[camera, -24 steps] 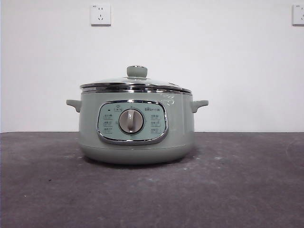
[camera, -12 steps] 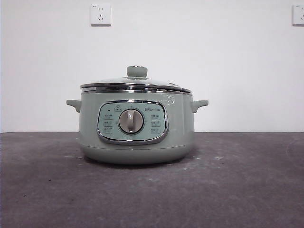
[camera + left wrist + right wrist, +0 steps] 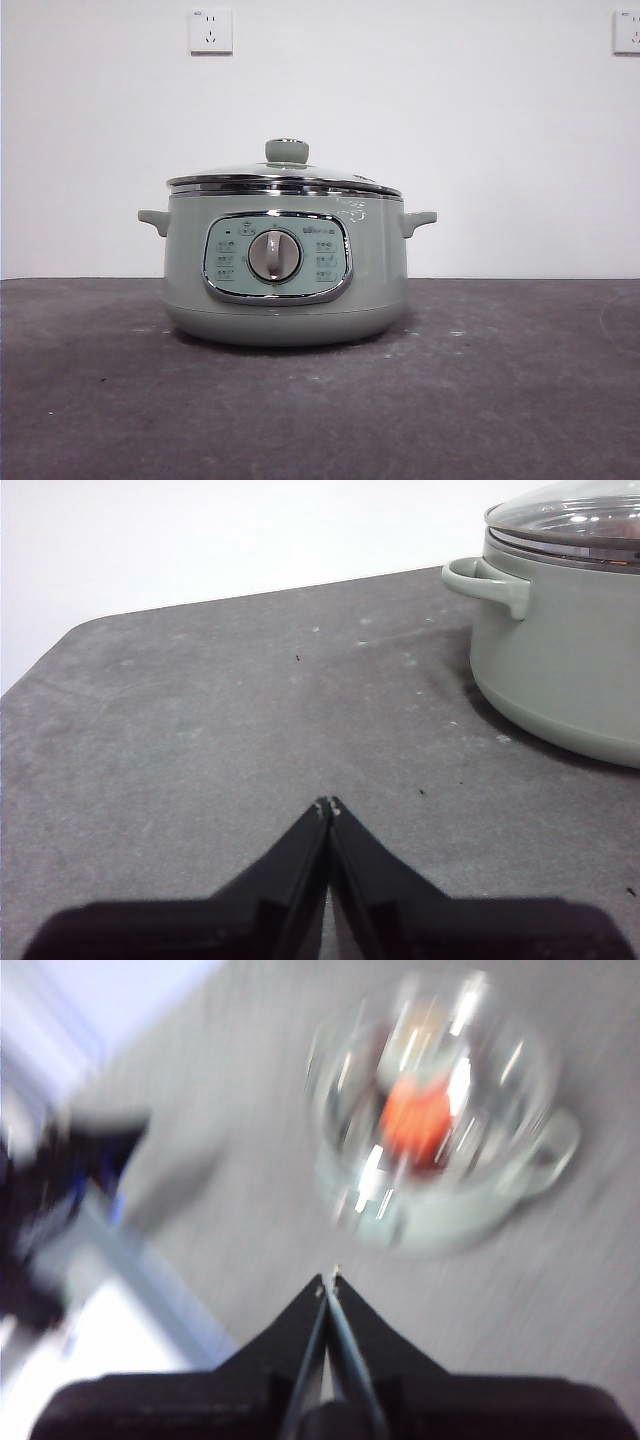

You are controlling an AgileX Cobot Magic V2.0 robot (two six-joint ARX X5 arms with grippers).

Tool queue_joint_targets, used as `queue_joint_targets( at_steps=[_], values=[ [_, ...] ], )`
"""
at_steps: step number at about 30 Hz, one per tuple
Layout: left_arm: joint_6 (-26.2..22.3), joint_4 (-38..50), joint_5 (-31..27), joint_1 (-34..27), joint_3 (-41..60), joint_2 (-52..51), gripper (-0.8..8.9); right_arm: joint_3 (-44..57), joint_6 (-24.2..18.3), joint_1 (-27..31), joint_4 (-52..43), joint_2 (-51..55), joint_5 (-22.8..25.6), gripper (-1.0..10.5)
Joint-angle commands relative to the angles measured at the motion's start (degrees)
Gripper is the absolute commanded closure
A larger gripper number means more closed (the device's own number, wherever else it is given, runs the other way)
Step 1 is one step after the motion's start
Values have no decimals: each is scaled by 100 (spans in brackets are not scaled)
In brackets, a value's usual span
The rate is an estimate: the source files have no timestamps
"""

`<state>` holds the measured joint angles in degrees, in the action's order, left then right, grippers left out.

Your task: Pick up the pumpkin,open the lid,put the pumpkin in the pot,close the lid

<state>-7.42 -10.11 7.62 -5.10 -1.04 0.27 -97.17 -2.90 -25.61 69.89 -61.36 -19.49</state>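
The pot [image 3: 285, 265] is standing on the dark table [image 3: 520, 400] with the lid [image 3: 285, 178] seated squarely on its rim, and an orange blob that I take to be the pumpkin [image 3: 415, 1120] is showing through the glass from above, so the task looks all but finished. The left gripper [image 3: 327, 805] is resting low beside the pot with its jaws pressed together and gripping nothing; the right gripper [image 3: 330, 1278] is hanging well above the pot, its jaws likewise together and empty. The step in hand appears to be clearing away: the right arm should be rising straight off the knob [image 3: 286, 151] without brushing it, so the lid is not nudged off its seat. The front view is showing the lid level and the dial [image 3: 274, 256], but no arm and no pumpkin (the pot's wall is hiding it); only the blurred right wrist view is looking down through the glass at the orange shape.
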Motion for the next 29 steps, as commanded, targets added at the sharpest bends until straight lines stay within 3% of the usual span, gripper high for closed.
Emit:
queue_joint_targets(
  at_steps=[1, 6, 12, 16, 22, 26, 29],
  values=[
    [35, -4, -4, -17, 87, -4, 817, 168, -125, 479, -627, 415, -37, 943],
    [35, -4, -4, -17, 87, -7, 817, 1064, -87, 1414, -1762, 1274, -9, 942],
    [35, -4, -4, -20, 87, -4, 817, 3344, -127, 2181, -4002, 2546, 24, 942],
    [35, -4, -4, -17, 87, -7, 817, 5007, -125, 2343, -5429, 3265, 37, 942],
    [35, -4, -4, -17, 87, -7, 817, 7049, -125, 2371, -6826, 4168, 39, 942],
    [37, -4, -4, -20, 87, -4, 817, 7936, -125, 2371, -7108, 4710, 66, 942],
    [35, -4, -4, -20, 87, -4, 817, 8456, -98, 2371, -7119, 5088, 356, 942]
  ],
)
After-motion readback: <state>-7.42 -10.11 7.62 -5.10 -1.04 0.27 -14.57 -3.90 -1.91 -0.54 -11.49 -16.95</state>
